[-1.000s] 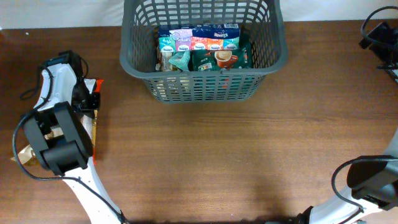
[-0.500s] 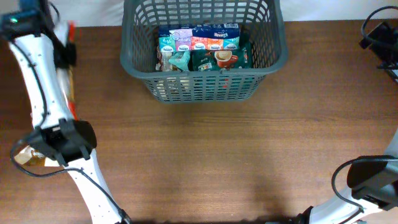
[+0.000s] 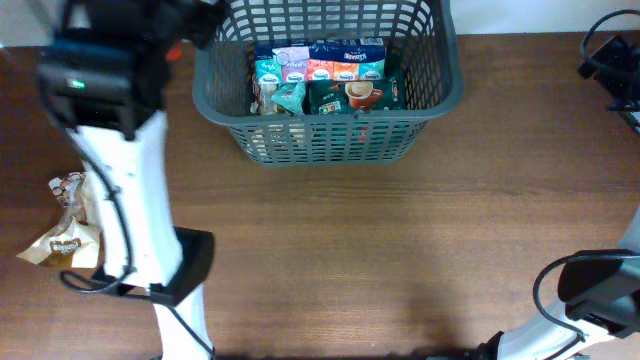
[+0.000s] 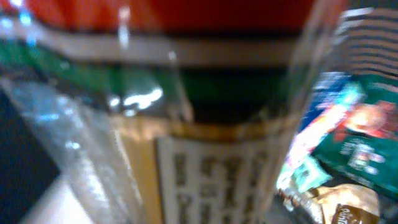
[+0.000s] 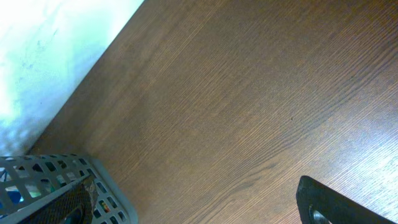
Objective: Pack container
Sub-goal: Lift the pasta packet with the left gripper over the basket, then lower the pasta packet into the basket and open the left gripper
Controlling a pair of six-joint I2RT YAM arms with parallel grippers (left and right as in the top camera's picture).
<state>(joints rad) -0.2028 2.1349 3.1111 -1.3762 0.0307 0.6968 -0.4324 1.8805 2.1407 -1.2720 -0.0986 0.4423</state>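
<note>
- On the left of the brown wooden table (image 3: 400,250) lies a crinkled snack pouch, brown-and-white at its far end and tan at its near end. It lies well apart from the basket.
- The left gripper (image 3: 203,24) is blurred in the overhead view and hangs at the basket's far left corner, over the rim.
- It pinches a red-topped, clear-wrapped snack pack (image 4: 205,155) with a green band and a pale printed label. This pack fills the left wrist view and hides the fingers.
- The large dark gray plastic basket (image 3: 330,142), with lattice-slotted sides, stands at the far middle of the table.
- Inside it, a row of teal and blue cartons (image 3: 320,60) lies along the far side. A green packet printed with a coffee cup (image 3: 355,95) lies in front of them.
- Only a dark edge of the right gripper (image 5: 323,202) shows, low over bare table; its fingers are spread wide. The basket's corner (image 5: 106,200) sits at the lower left of that view.
</note>
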